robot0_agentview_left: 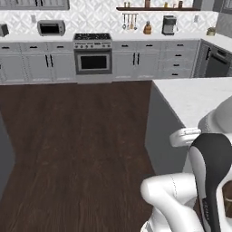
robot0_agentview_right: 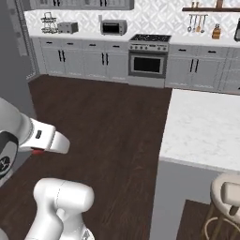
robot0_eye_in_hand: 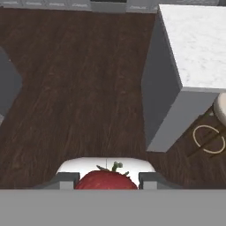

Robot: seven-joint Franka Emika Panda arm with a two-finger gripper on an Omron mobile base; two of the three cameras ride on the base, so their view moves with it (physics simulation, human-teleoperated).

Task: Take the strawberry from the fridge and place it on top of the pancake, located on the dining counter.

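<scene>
The strawberry, bright red with a small green stalk, sits between the two dark finger tips of my gripper, which is shut on it. In the right base view a bit of red strawberry shows under the white hand, at my gripper, out over the dark wooden floor. The dining counter, white marble on a grey base, lies ahead to the right, also seen from the base as the dining counter and the dining counter. A dark grey fridge edge stands at the left. The pancake is out of view.
A round pale stool stands by the counter's near side, seen as the stool from the hand. Light grey cabinets and an oven line the far wall. Open wooden floor lies between me and them.
</scene>
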